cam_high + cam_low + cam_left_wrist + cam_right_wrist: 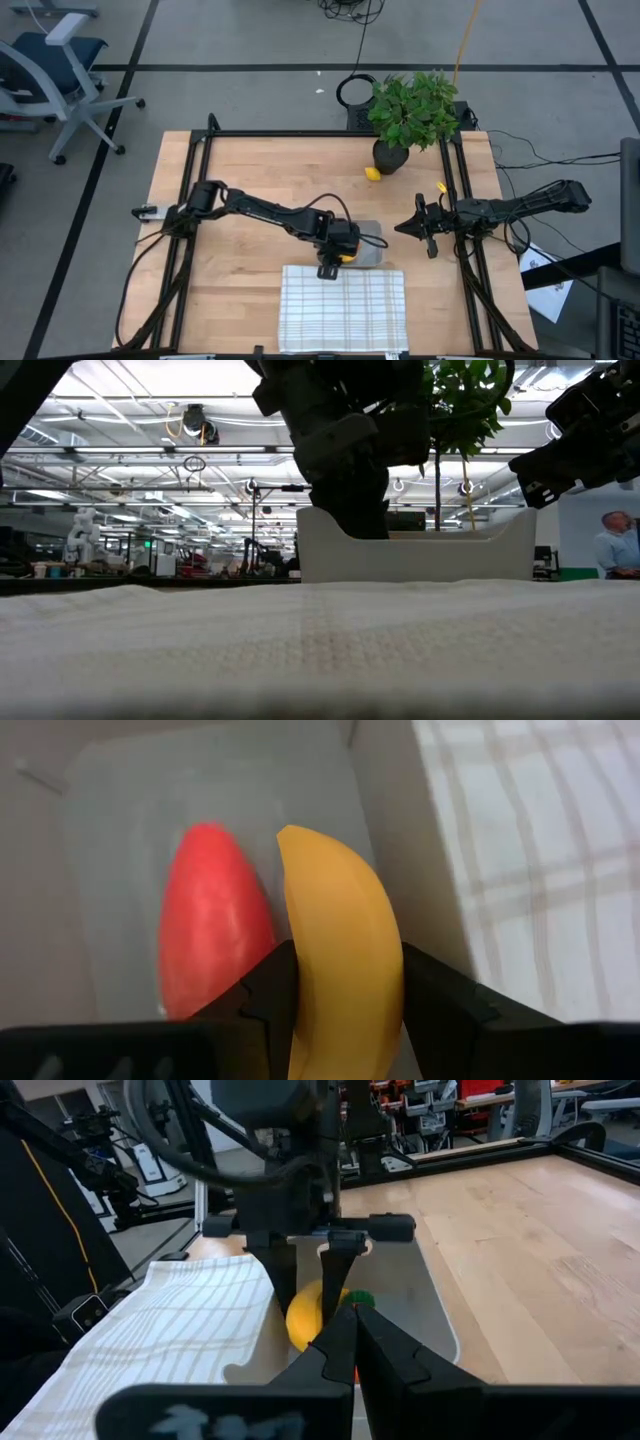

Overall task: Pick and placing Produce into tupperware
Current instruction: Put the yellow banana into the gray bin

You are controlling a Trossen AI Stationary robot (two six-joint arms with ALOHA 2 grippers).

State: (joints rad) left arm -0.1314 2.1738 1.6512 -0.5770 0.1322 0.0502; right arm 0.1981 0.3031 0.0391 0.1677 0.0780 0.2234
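- The left gripper (335, 262) is hanging over the tupperware (372, 252) in the middle of the wooden table (250, 260), just behind the white grid-lined cloth (343, 308).
- Its fingers (262, 998) are clamping the yellow banana (342, 965) between them, one dark pad pressing on each side of the fruit.
- In the left wrist view, the banana is sitting just above the tub's floor, with the orange-red carrot (212, 925) lying inside the tub right beside it.
- The right wrist view is showing a spot of the carrot's green top (361, 1296) next to the banana (306, 1318), inside the tub (425, 1305).
- In the low view, the tub (415, 555) is appearing as a pale wall beyond the cloth (320, 645), with the left arm coming down into it.
- The lemon (373, 173) is resting on the bare table well apart from the tub, just beside the dark pot of the leafy plant (412, 110).
- The right gripper (408, 227) is hovering to the right of the tub, near the table's right rail, with its fingers (335, 1342) pressed together and holding nothing.
- A person (612, 546) is standing in the room beyond the table, at the right edge of the low view.
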